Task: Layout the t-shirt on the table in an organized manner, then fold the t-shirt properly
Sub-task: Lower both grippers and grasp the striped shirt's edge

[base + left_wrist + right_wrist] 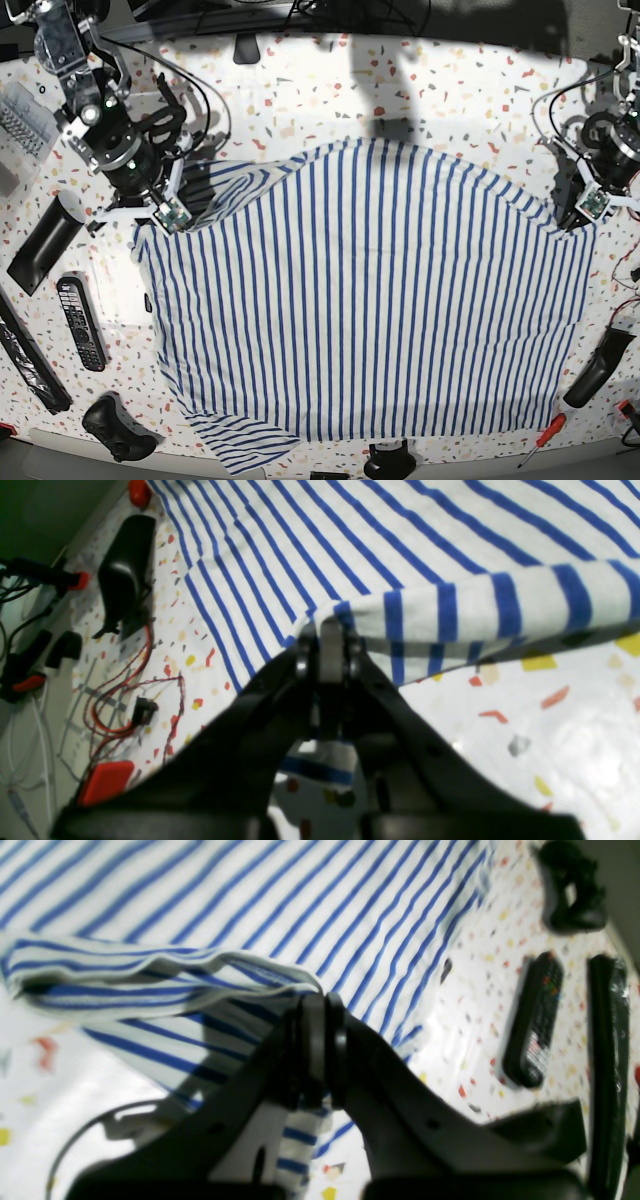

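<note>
Both end effectors (330, 645) (320, 1010) clamp t-shirt (370, 310) edge (lifted).

The t-shirt (370, 300) is white with thin blue stripes; the tabletop (330, 100) under it is white, flecked red, orange, yellow and grey.

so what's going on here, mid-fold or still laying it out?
Still laying it out, by the look of it. Both arms have the t-shirt pinched at one edge: the left gripper shut on one corner, the right gripper shut on the other. That edge is raised slightly; the rest lies spread mostly flat on the table. No fold is made yet.
</note>
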Controlling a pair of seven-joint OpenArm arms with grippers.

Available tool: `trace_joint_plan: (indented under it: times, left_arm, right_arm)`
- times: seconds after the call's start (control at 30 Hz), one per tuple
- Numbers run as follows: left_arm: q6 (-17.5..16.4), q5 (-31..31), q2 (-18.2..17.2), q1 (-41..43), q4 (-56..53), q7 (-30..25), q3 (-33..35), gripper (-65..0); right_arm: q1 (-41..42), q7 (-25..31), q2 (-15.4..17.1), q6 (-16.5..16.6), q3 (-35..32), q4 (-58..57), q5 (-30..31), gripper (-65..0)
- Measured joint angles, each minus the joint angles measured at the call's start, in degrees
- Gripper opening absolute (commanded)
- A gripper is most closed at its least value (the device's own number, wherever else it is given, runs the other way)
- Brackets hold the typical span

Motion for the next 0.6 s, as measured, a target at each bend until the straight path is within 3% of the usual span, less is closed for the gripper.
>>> trace_joint_plan:
  times: [0.17,0.27,0.43,0.6]
  left_arm:
    - [0.2,-3.5,0.5,-3.1,-2.2,-0.2,0.0,-65.0]
    - [0.6,-7.8,3.2,-4.2,-4.4,1.0,-0.1,-65.0]
    - [0.3,-8.0,7.6,-7.5,-9.2,1.1,0.1,-65.0]
    - [5.3,-8.3,8.1,-11.3,-12.6,1.4,-0.1,-65.0]
  right_arm:
    - [4.2,0.2,-2.6,-0.1,0.1,-4.6,2.3,-65.0]
    - [6.4,1.3,-5.4,1.4,0.1,-7.4,2.4,-65.0]
    - [11.0,1.4,-10.3,2.8,0.0,-12.3,2.3,-65.0]
    - [17.3,1.3,-13.1,2.7,0.1,-17.8,2.1,-65.0]
